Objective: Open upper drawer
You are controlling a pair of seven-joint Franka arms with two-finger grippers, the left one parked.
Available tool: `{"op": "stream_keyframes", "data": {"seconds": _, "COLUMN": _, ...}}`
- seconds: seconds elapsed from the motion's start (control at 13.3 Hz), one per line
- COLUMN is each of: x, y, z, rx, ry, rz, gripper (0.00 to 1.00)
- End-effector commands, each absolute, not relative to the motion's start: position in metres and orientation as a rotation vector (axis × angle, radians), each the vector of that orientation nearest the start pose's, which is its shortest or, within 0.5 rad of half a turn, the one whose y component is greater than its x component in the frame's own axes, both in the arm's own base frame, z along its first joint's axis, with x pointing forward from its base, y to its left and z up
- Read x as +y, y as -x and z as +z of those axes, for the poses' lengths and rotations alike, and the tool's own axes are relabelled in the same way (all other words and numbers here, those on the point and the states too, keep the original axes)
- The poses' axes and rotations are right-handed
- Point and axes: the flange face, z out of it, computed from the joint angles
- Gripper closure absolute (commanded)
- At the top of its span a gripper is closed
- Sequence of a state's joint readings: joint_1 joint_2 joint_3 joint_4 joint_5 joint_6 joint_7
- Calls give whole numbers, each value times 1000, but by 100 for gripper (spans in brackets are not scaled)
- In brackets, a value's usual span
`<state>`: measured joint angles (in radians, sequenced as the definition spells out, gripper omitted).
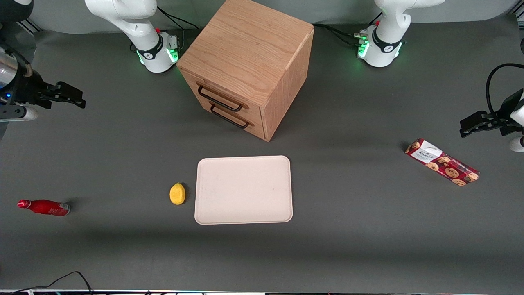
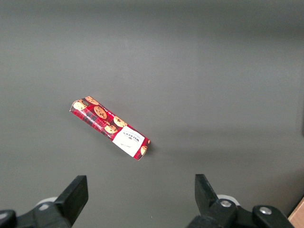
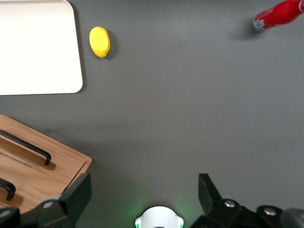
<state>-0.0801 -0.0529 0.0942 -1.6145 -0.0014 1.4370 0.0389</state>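
Observation:
The wooden cabinet (image 1: 245, 57) stands on the grey table with both drawers shut. The upper drawer (image 1: 192, 83) has a long black wire handle (image 1: 219, 99) on its front. The bottom drawer's handle (image 1: 229, 117) sits just below it. My right gripper (image 1: 75, 96) hovers above the table toward the working arm's end, well apart from the cabinet. It is open and empty. In the right wrist view the gripper (image 3: 144, 187) is spread wide, and the cabinet front (image 3: 57, 166) shows with both handles. The upper drawer's handle (image 3: 5, 187) is partly cut off.
A pale tray (image 1: 243, 189) lies nearer the front camera than the cabinet, with a yellow lemon (image 1: 177, 193) beside it. A red bottle (image 1: 44, 207) lies toward the working arm's end. A red cookie box (image 1: 442, 162) lies toward the parked arm's end.

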Motion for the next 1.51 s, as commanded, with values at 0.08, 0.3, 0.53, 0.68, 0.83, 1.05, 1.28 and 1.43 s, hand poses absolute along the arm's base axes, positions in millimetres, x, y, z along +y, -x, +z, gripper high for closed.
{"op": "stream_keyframes", "data": {"seconds": 0.08, "x": 10, "y": -529, "z": 629, "rx": 49, "ry": 3130, "rz": 183, "gripper": 0}}
{"op": "stream_keyframes", "data": {"seconds": 0.3, "x": 11, "y": -534, "z": 623, "rx": 32, "ry": 3129, "rz": 200, "gripper": 0}}
{"op": "stream_keyframes", "data": {"seconds": 0.53, "x": 40, "y": -526, "z": 630, "rx": -30, "ry": 3132, "rz": 200, "gripper": 0}}
{"op": "stream_keyframes", "data": {"seconds": 0.68, "x": 77, "y": -520, "z": 632, "rx": -136, "ry": 3135, "rz": 211, "gripper": 0}}
{"op": "stream_keyframes", "data": {"seconds": 0.83, "x": 131, "y": -508, "z": 633, "rx": -250, "ry": 3137, "rz": 212, "gripper": 0}}
{"op": "stream_keyframes", "data": {"seconds": 1.05, "x": 195, "y": -487, "z": 630, "rx": -349, "ry": 3076, "rz": 239, "gripper": 0}}
{"op": "stream_keyframes", "data": {"seconds": 1.28, "x": 226, "y": -473, "z": 625, "rx": -434, "ry": 3031, "rz": 276, "gripper": 0}}
{"op": "stream_keyframes", "data": {"seconds": 1.43, "x": 230, "y": -469, "z": 623, "rx": -447, "ry": 3030, "rz": 319, "gripper": 0}}
